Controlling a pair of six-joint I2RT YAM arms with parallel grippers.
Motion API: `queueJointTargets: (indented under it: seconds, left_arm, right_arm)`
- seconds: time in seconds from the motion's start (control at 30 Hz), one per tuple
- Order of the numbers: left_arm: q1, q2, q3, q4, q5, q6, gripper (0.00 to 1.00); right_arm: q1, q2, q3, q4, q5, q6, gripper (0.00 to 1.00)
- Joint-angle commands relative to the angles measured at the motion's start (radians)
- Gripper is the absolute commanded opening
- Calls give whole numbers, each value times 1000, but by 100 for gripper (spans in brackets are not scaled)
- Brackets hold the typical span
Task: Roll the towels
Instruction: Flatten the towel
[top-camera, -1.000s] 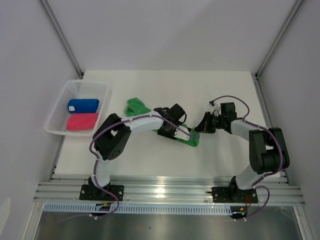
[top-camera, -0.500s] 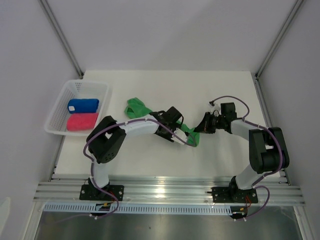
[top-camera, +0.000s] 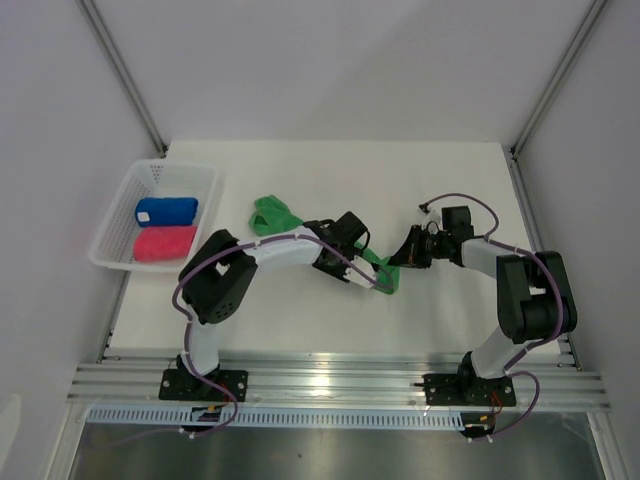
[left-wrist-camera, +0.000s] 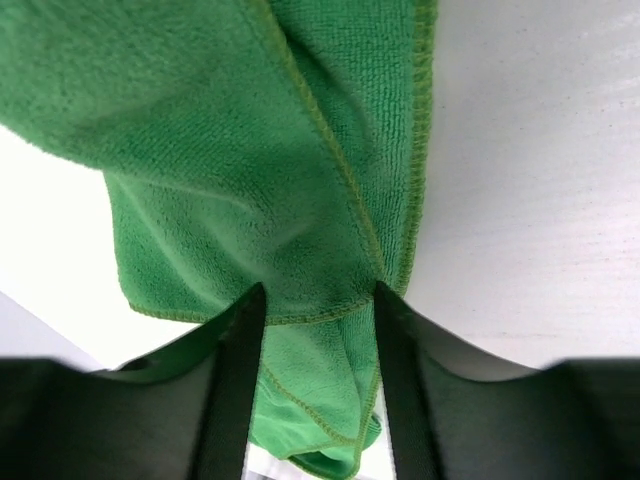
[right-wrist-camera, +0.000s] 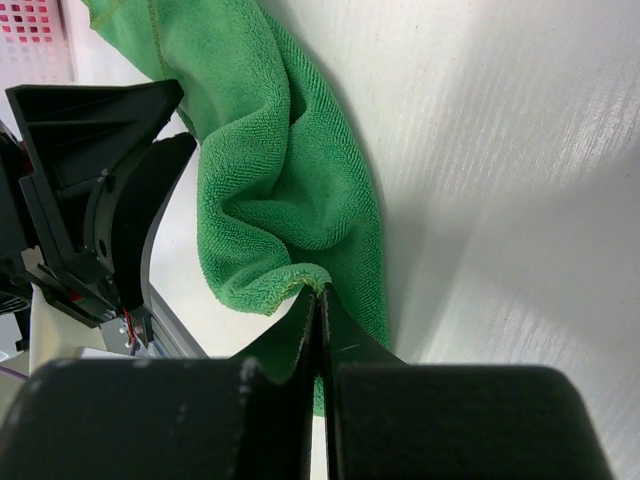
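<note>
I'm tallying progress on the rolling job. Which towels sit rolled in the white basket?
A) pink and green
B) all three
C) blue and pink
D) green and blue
C: the blue towel and the pink towel lie rolled in the basket, while the green towel lies loose on the table.

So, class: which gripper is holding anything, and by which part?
The right gripper pinches the green towel by its hemmed edge; the left gripper straddles it, grip unclear.
</note>
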Motion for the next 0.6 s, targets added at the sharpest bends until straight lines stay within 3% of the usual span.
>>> queueJointTargets:
  seconds: [0.0, 0.17, 0.23, 0.3, 0.57]
  left_arm:
    - [-2, 10, 34, -4, 14, -16, 47]
    - [3, 48, 28, -9, -17, -16, 35]
    - [8, 50, 35, -27, -3, -19, 38]
    - [9, 41, 43, -61, 9, -19, 49]
    - [12, 45, 78, -100, 58, -37, 53]
  right_arm:
    - [-6, 4, 29, 11, -19, -5, 0]
    - [-10, 1, 29, 6, -19, -6, 0]
    - [-13, 0, 29, 1, -19, -8, 0]
    - [-14, 0, 29, 0, -19, -10, 0]
    - [-17, 1, 31, -5, -19, -13, 0]
